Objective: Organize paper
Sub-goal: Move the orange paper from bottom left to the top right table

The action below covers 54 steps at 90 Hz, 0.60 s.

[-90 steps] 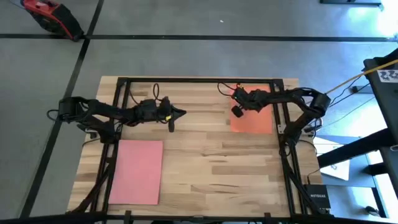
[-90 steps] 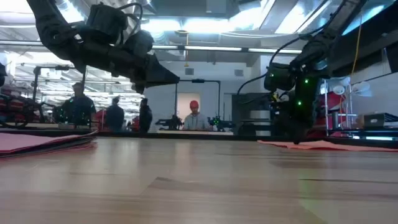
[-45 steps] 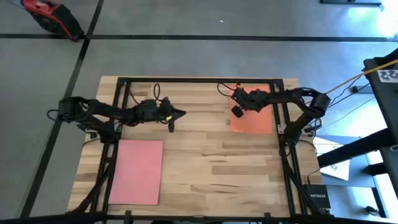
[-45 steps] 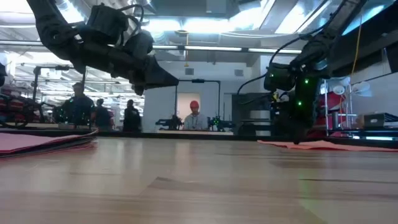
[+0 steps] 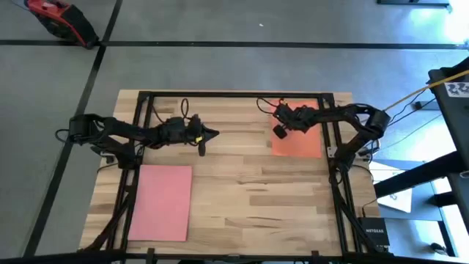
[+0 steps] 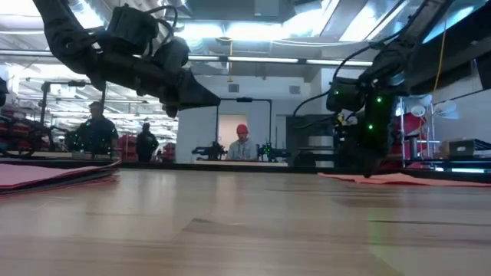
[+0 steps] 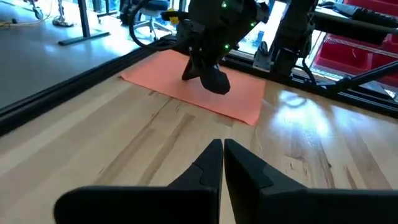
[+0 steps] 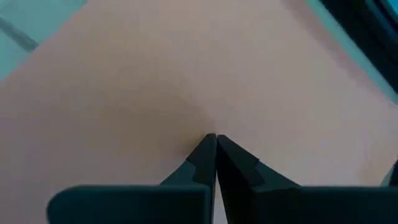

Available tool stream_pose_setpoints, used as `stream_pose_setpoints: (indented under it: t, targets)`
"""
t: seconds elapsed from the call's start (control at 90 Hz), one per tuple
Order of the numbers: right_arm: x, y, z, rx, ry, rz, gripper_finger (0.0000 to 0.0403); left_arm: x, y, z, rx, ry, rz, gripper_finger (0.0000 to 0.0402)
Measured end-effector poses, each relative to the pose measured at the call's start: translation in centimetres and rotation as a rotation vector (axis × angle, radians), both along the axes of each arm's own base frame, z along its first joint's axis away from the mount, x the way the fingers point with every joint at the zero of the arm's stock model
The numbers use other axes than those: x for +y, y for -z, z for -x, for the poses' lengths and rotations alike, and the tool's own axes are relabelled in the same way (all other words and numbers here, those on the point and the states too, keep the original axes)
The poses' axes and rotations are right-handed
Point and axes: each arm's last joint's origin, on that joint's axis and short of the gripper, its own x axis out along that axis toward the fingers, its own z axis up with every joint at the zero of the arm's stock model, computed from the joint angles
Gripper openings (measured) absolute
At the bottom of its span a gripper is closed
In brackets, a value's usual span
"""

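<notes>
We see the right gripper (image 5: 279, 132), fingers pressed together, tip down on the orange paper (image 5: 299, 141) at the upper right of the high view. The pink paper (image 5: 160, 202) lies lower left; the left gripper (image 5: 203, 149), likewise closed, is nearer it.

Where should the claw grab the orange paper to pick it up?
Probably at an edge, coming from the table's middle. The orange paper lies flat, so there's nothing to pinch mid-sheet, where the right claw points shut. That bare side edge faces open wood.
</notes>
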Motion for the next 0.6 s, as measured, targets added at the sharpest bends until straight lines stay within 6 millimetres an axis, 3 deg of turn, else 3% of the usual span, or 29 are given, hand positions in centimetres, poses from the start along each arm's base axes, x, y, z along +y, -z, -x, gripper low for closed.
stream_pose_setpoints:
  t: [0.256,0.433,0.6]
  targets:
    - [0.3,-2.6,0.4,-0.078,-0.025,0.041,0.0,0.0,0.0,0.0,0.006,0.001,-0.004,0.0]
    - [1.1,-4.3,-0.1,-0.315,-0.144,-0.124,0.0,0.0,0.5,0.1,0.056,0.005,-0.006,0.0]
    - [2.9,-5.0,-2.3,-0.531,-0.352,-0.26,0.0,0.4,0.5,0.2,0.06,-0.018,-0.011,0.0]
